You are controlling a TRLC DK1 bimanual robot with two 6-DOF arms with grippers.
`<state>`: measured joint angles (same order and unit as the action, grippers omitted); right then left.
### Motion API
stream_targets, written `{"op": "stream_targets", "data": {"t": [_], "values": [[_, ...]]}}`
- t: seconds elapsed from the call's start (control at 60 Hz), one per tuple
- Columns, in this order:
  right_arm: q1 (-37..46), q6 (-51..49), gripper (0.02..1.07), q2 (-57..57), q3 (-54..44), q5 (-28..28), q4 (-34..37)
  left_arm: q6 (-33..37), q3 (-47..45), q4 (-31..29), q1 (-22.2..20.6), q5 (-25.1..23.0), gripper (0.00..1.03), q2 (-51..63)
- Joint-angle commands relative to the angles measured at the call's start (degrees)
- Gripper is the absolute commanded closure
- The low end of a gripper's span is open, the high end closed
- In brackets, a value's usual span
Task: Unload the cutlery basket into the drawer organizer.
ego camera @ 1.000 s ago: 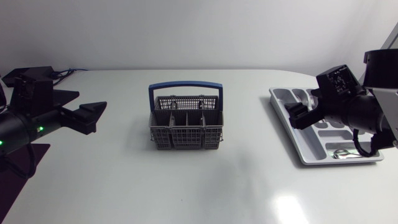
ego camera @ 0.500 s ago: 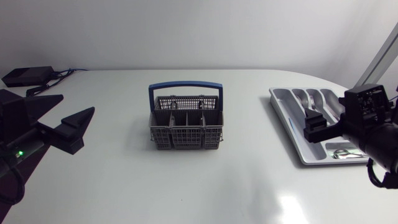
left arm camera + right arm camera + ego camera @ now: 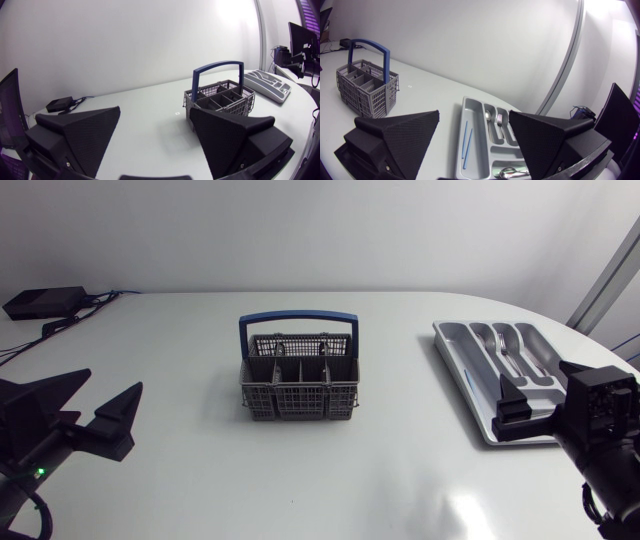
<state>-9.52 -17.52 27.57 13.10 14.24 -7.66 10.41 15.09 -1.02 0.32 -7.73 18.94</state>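
Note:
The grey cutlery basket (image 3: 299, 377) with a blue handle stands mid-table; no cutlery shows above its rim. The grey drawer organizer (image 3: 470, 370) lies at the right, holding forks and spoons (image 3: 508, 348). My left gripper (image 3: 108, 388) is open and empty at the near left, far from the basket (image 3: 220, 98). My right gripper (image 3: 515, 408) is open and empty at the near right, just beside the organizer's near end. In the right wrist view the organizer (image 3: 470, 112) lies ahead of that gripper (image 3: 475, 127), with thin blue sticks (image 3: 466, 141) in one slot.
A black box with cables (image 3: 45, 302) sits at the table's far left corner. Bare white tabletop lies between the basket and the organizer (image 3: 267, 84), and in front of the basket.
Both arms have drawn back toward the near side. The left gripper dropped away from the basket; the right gripper moved toward the near right, uncovering the organizer's far slots. Both stayed open.

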Motion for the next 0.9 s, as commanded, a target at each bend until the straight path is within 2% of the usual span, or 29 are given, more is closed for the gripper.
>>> {"op": "stream_targets", "data": {"t": [0.0,0.55,0.883], "values": [[0.82,2.71,0.07,-2.76,-2.19,-0.88,-0.2,-2.55,-2.98,0.77,0.13,1.07,0.05,-2.67],[6.55,12.47,0.07,-19.11,-9.38,-9.69,4.98,-10.41,-15.09,1.02,-0.32,7.73,0.05,-18.94],[9.52,17.52,0.07,-27.57,-13.1,-14.24,7.66,-10.41,-15.09,1.02,-0.32,7.73,0.06,-18.94]]}}
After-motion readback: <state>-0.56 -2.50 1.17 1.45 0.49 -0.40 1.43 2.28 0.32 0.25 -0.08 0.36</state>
